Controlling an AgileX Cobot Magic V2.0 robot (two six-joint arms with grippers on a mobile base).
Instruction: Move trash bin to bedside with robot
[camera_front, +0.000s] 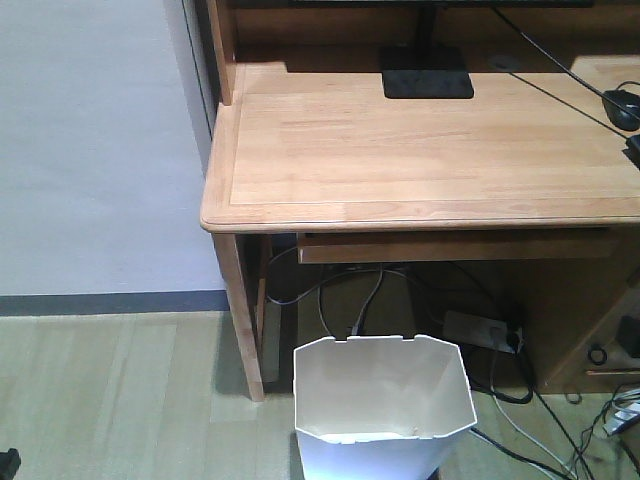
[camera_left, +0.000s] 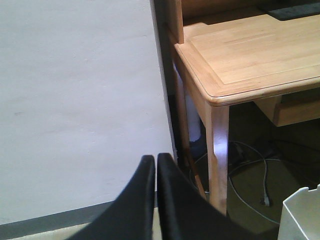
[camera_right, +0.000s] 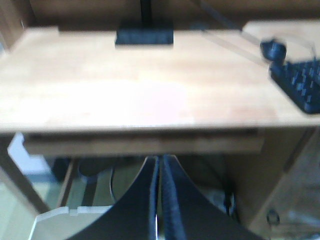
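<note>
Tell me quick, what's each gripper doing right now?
Left black gripper: shut, holding nothing.
Right black gripper: shut, holding nothing.

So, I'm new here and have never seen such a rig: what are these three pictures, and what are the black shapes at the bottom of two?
It is a two-armed robot on a mobile base. One camera looks forward: a white trash bin stands on the floor before a wooden desk, with cables under the desk and a monitor stand on top. The other two cameras sit on the wrists. The black shapes are the left fingers and right fingers, pressed together and holding nothing.
</note>
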